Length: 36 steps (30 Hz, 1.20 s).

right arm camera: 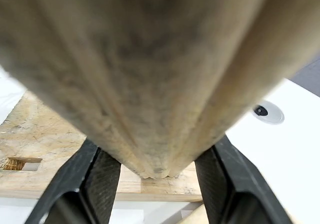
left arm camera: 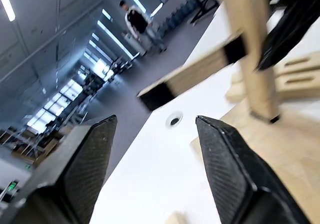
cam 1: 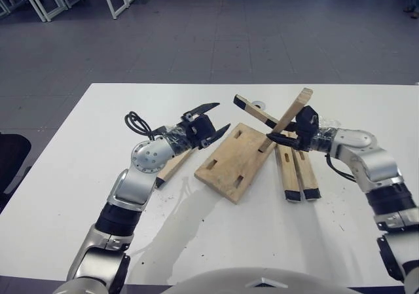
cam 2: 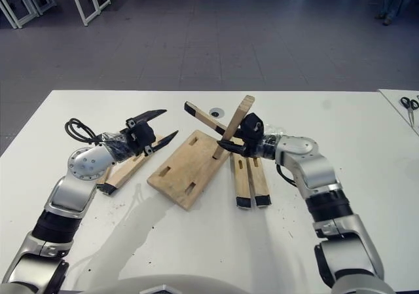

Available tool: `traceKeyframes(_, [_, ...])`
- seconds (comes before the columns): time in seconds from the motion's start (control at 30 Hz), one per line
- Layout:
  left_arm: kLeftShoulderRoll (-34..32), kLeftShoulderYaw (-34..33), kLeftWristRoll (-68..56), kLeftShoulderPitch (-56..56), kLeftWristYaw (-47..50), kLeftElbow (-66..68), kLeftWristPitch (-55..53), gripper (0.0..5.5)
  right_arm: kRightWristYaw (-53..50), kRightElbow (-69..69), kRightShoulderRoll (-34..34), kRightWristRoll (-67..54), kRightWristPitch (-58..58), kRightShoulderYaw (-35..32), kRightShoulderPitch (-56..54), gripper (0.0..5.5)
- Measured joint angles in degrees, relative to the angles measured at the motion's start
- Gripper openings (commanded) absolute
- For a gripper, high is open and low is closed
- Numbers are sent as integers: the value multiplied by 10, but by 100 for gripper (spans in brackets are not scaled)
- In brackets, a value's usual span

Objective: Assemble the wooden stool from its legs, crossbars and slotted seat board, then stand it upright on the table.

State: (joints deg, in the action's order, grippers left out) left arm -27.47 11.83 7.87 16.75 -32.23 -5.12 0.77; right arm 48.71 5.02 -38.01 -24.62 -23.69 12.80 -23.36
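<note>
Leg-fitting step: the right claw [cam 1: 280, 135] grips 1 tilted leg [cam 1: 296, 107], its end at a seat board [cam 1: 226, 169] slot. Next, probably straighten and press it in. The left claw [cam 1: 220, 116] gapes wide, empty.

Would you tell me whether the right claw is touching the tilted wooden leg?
Touching. The right wrist view shows the right claw clamping the wooden leg between its fingers.

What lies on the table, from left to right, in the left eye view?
Flat pale wooden piece with a black end → slotted rectangular wooden seat board → two pale wooden legs with black tips, lying side by side. The tilted wooden leg in the right gripper overlaps the board, so it is omitted.
</note>
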Motion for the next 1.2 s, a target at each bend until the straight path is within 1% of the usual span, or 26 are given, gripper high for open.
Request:
traceKeyframes(0.1, [-1, 15, 38, -7, 17, 39, -6, 290, 5, -54, -24, -40, -60, -18, 29, 202])
traceKeyframes(0.17, [5, 31, 58, -10, 24, 66, -10, 290, 5, -63, -28, -50, -85, -22, 31, 202])
traceKeyframes(0.27, [27, 64, 88, -11, 38, 110, -16, 290, 27, -3, -14, -50, -88, -16, 0, 202])
traceKeyframes(0.33, [39, 75, 93, -11, 41, 117, -15, 290, 43, 56, 5, -50, -86, -11, -32, 202])
traceKeyframes(0.47, [45, 71, 92, -11, 52, 116, -13, 290, 52, 129, 30, -51, -65, -13, -59, 202])
traceKeyframes(0.53, [44, 56, 87, -11, 57, 115, -11, 290, 53, 129, 34, -51, -64, -22, -54, 202])
traceKeyframes(0.6, [45, 55, 86, -11, 57, 114, -8, 290, 51, 121, 36, -51, -64, -27, -48, 202])
traceKeyframes(0.87, [56, 56, 86, -11, 57, 86, -20, 290, 0, 24, 44, -49, -101, -35, -19, 202])
traceKeyframes(0.9, [57, 56, 86, -12, 57, 79, -21, 290, -6, 14, 46, -49, -110, -38, -18, 231])
traceKeyframes(1.0, [64, 60, 82, -17, 54, 59, -25, 290, -20, -1, 54, -48, -157, -41, 0, 271])
traceKeyframes(1.13, [66, 60, 82, -36, 54, 53, -32, 290, -20, -33, 56, -50, -196, -51, 10, 346])
traceKeyframes(1.2, [66, 60, 83, -38, 54, 47, -35, 290, -19, -54, 42, -48, -217, -52, 13, 346])
